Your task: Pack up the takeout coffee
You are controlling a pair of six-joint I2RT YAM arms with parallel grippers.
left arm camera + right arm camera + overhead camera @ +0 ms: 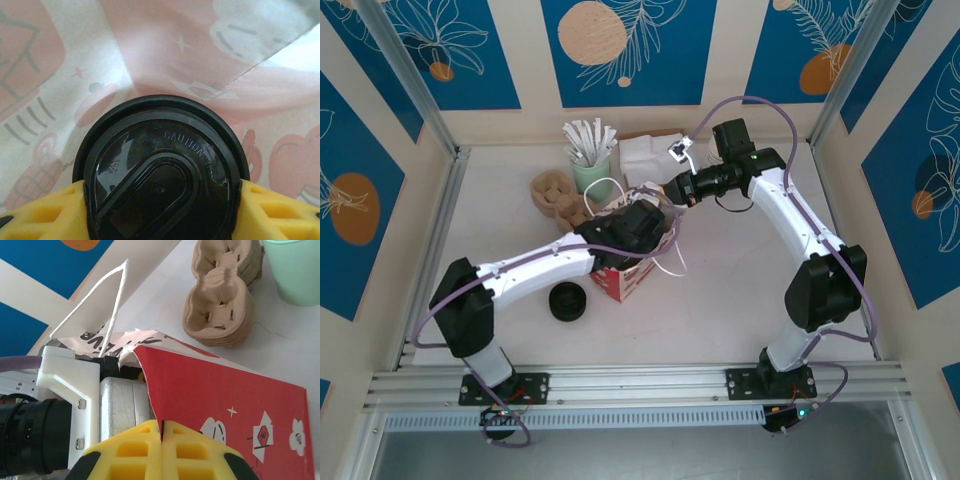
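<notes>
The left tool [161, 220] grips the coffee [160, 165], its yellow fingers [40, 217] pressed against either side of the black lid. The cup sits inside the bag [225, 400], with the pale printed lining all around it. The right tool [162, 437] is pinched closed on the bag's red top edge. The bag stands on the worktop [720, 300], near a cardboard carrier [220, 305] and a lid stack [568, 301]
</notes>
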